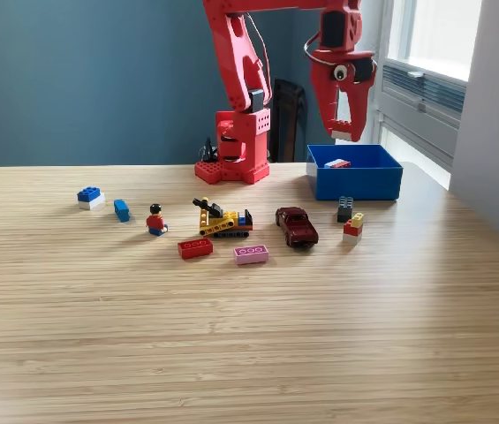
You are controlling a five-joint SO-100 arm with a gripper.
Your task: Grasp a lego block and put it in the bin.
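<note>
One arm, red, stands at the back of the desk [249, 353] and reaches toward the exterior view's right, so that its pincer [344, 134] hangs tips-down right over the bin [355, 172], above the middle of the open box and clear of its rim. That vertical line-up is what the coming move seems to turn on: the bin lies straight below, its long side running left to right across the view. The jaws look slightly apart, with a pale bit at the tips that may be a small block; I cannot tell if they clamp it. The bin sits at the back right of the desk, with a small red and white piece [338, 163] already inside. Loose toys lie well to the left and in front: a car [297, 225], a red brick [195, 248], a pink brick [251, 254].
</note>
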